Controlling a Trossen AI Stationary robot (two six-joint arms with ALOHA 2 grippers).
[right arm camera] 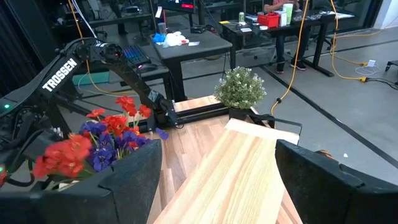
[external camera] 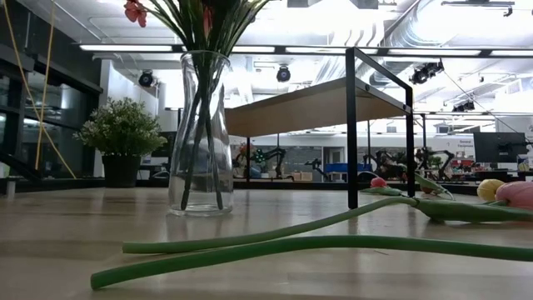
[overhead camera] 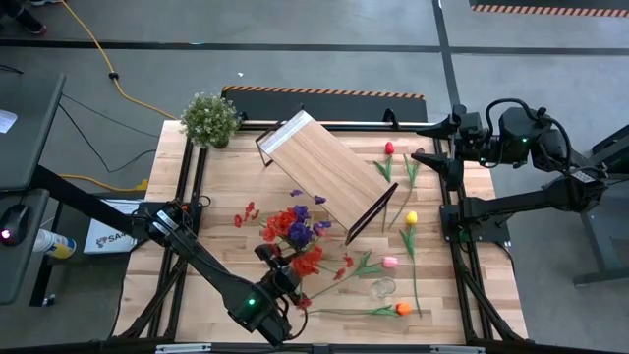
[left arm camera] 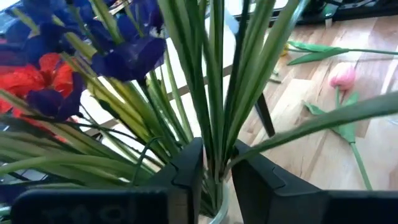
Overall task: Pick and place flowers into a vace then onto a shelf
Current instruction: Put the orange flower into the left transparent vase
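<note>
The left gripper [left arm camera: 216, 152] sits around the green stems of the flowers [left arm camera: 124, 56] in the vase; whether it grips them, I cannot tell.

From above, the bouquet hides the vase at 7 o'clock of the slanted shelf [overhead camera: 324, 172]. Five loose tulips [overhead camera: 411, 217] lie at 2 to 5 o'clock of it.

At table height, the one clear vase [external camera: 200, 133] holds stems only, with the blossoms cut off above. Two long stems [external camera: 275, 246] lie in front.

The right gripper [right arm camera: 217, 186] hovers wide open and empty to the right of the shelf.
</note>
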